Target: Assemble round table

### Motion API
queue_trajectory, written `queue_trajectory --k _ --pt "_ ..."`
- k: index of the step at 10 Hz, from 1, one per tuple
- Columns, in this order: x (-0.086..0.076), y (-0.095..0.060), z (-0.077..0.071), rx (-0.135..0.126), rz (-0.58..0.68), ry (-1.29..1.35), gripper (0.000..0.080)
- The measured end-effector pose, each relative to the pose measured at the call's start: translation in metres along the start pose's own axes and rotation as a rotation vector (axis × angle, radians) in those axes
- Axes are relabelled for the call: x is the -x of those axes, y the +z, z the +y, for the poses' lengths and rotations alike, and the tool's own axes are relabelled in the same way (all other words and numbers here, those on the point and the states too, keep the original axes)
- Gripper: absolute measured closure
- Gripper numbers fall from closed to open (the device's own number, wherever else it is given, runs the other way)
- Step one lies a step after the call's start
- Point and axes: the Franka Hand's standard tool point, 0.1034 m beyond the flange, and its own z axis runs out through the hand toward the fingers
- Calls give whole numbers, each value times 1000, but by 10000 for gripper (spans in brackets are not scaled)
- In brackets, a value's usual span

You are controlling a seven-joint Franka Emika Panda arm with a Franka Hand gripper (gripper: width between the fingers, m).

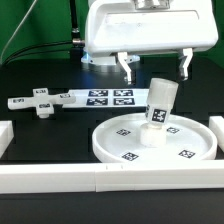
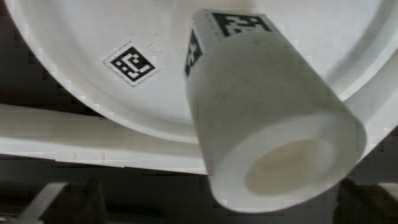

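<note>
Tool [image 1: 155, 68]: hanging released above, fingers [image 1: 125, 67] spread.
Post: stubby white plastic tagged cylinder [image 1: 160, 104] [image 2: 267, 120] leaning tilted on large white rimmed round plastic disc [image 1: 205, 140] [image 2: 71, 60], possibly unsupported.

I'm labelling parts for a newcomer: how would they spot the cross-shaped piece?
Find the large white rimmed round plastic disc on the black table. Toward the exterior view's left lies the flat white marker board, and further left the white plastic cross-shaped piece. Alone among its neighbours, it has crossing arms.
</note>
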Motion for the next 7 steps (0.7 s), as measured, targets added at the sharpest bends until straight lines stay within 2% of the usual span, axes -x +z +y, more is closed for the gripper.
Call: queue_trajectory --k 1,2,3,4,5,6,7 --pt "2 2 -3 -11 -33 -2 151" --pt "1 2 -3 -12 -34 -2 151" --pt "5 3 -9 -34 -95 -10 151" --pt "2 -3 -13 -70 -213 -15 151" --pt "-8 -6 -11 -84 -255 -12 151" --pt "-6 -6 -15 -109 -331 -6 151" --pt "-7 -7 -18 -122 -368 -4 151"
